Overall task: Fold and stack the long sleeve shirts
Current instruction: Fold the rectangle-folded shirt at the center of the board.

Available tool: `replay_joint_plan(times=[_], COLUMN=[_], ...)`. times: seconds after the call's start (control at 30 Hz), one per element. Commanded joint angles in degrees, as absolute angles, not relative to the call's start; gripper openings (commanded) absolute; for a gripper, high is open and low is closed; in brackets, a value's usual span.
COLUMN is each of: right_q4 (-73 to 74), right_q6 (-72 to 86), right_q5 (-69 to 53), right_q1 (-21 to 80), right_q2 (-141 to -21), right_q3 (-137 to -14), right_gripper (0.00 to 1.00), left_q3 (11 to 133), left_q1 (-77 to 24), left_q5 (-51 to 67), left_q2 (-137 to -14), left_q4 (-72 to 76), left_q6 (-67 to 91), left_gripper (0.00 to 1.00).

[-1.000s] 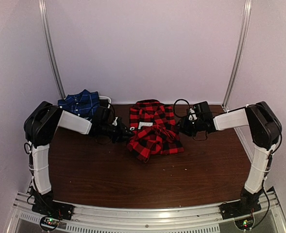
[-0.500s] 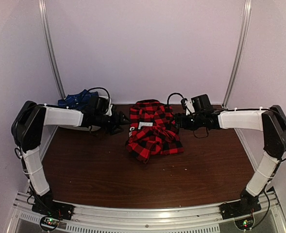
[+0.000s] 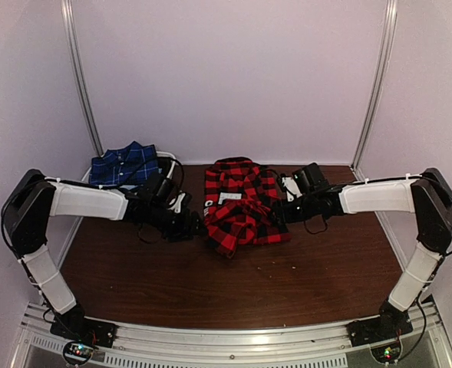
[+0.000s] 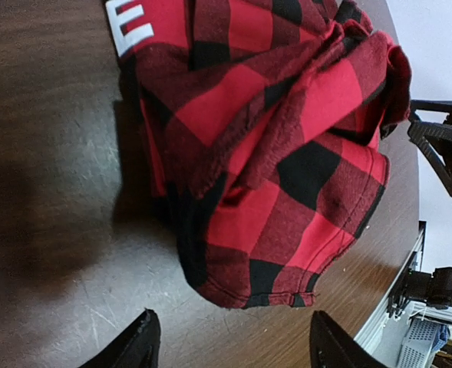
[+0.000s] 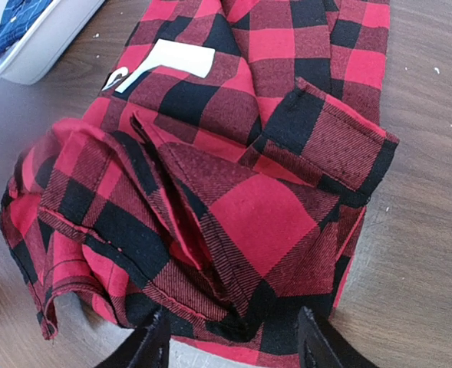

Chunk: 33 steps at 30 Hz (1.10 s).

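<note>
Red checked shirt half-folded, bunched mid-frame.
Navy shirt upper left, unstacked; left gripper and right gripper released, empty.

red-and-black shirt bunched mid-table, navy shirt far-left

Left claw and right claw, both spread wide

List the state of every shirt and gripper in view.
red-and-black shirt: crumpled, partly folded, on the table.
navy shirt: lying in a white bin, back left.
left gripper: jaws open, empty.
right gripper: jaws open, empty.
</note>
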<state>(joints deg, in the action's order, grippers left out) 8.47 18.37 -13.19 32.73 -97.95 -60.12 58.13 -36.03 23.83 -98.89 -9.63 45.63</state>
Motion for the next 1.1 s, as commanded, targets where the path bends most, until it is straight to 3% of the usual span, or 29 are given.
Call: replay_joint_plan(times=[0.0,0.2,0.37,0.53,0.7,0.9,1.07], right_q4=[7.57,7.90,8.97,11.15,11.82,12.53,15.35], right_q6=[18.78,19.68,20.08,21.00,22.87,23.39,22.87], right_q5=[-12.67,-13.22,-12.31,-9.64,-8.10,-7.98,-7.77], right_q1=[33.20,33.16,33.15,32.78,30.02,27.09,25.48], right_q2=[-100.42,-102.29,-102.74,-104.37,-107.59,-113.59,-117.65], right_q3=[-60.79,-62.76,-65.04,-69.53,-75.17,-83.30,-89.73], right_gripper=[0.54,0.48,0.34,0.13,0.05,0.06,0.25], left_q3=[58.87,63.66,67.28,72.85,78.63,86.85,94.94], left_q1=[-36.81,-37.35,-37.31,-36.90,-34.38,-31.12,-30.12], left_q5=[22.15,22.71,23.14,23.37,23.54,24.88,24.25], left_q2=[-99.64,-103.36,-105.30,-107.38,-111.36,-118.64,-125.67], left_q4=[-8.08,-8.05,-8.49,-9.39,-8.13,-5.05,-6.81], left_q6=[45.42,45.14,45.11,45.36,47.48,51.19,52.67], left_gripper=[0.62,0.43,0.17,0.09,0.03,0.02,0.09])
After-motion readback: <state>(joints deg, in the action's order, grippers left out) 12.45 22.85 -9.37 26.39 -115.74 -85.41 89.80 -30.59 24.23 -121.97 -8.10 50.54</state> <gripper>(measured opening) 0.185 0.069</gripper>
